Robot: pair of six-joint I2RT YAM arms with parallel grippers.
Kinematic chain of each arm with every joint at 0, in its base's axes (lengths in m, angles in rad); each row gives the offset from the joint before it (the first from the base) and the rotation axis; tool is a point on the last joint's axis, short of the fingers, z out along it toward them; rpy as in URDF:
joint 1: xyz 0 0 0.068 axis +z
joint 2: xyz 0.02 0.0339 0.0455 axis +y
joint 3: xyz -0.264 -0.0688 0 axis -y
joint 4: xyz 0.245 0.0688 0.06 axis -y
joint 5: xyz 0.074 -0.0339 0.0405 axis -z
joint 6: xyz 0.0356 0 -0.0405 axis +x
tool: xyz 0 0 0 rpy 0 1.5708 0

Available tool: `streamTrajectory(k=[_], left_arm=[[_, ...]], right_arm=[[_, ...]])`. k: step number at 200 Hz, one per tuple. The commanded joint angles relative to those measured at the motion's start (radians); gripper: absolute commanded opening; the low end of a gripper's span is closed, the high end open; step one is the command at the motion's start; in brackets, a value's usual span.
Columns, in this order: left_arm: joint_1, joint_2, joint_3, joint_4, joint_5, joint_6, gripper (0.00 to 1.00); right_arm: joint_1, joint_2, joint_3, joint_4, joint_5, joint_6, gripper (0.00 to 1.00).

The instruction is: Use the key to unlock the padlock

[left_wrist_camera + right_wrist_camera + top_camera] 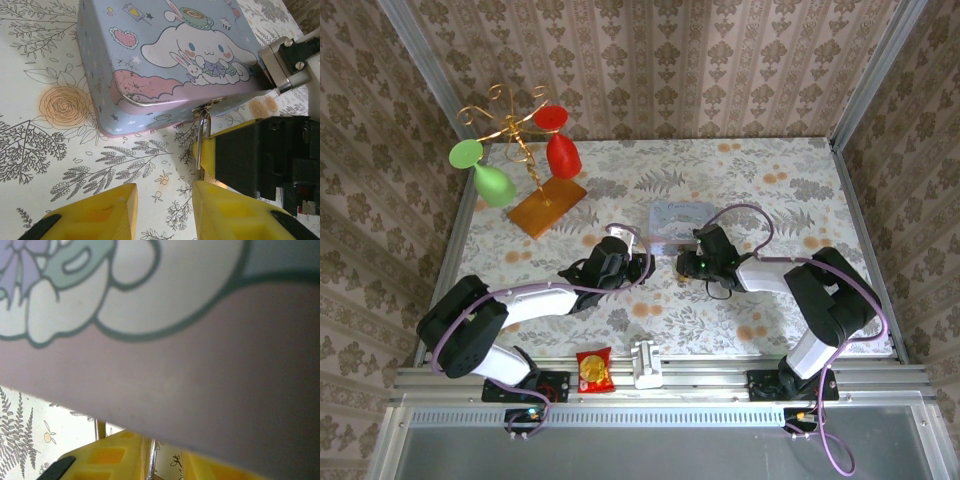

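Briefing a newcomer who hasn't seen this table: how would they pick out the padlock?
Find the pale blue cartoon tin mid-table. On its pink-trimmed edge sits a small clasp, and the padlock hangs from it. Its thin silver shackle sets it apart from the painted tin.

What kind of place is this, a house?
Probably a robot test booth dressed like a room: wallpaper panels in a metal frame, left arm and right arm bolted to a flowery table.
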Motion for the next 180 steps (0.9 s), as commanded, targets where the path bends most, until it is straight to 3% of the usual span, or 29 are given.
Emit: streamTrajectory(k=[1, 37, 66, 95, 140, 180], left_arm=[[0.007, 0.003, 0.025, 0.013, 0.009, -0.004, 0.34], [0.007, 0.001, 0.115, -0.058, 0.002, 0.070, 0.34], [0.002, 0.020, 0.253, -0.160, -0.036, 0.209, 0.35], [0.023, 0.180, 0.425, -0.222, 0.017, 0.359, 0.34], [0.037, 0.454, 0.700, -0.364, 0.005, 0.524, 0.33], [0.035, 0.520, 0.702, -0.379, -0.043, 0.531, 0.26]], right_arm=[[-0.008, 0.005, -0.030, 0.060, 0.005, 0.044, 0.22], [-0.011, -0.002, -0.061, 0.115, 0.023, 0.106, 0.14], [-0.017, -0.022, -0.111, 0.157, 0.046, 0.169, 0.09], [-0.016, -0.020, -0.145, 0.201, 0.072, 0.218, 0.06], [-0.016, -0.020, -0.195, 0.278, 0.120, 0.306, 0.02], [0.012, 0.006, -0.217, 0.364, 0.200, 0.399, 0.02]])
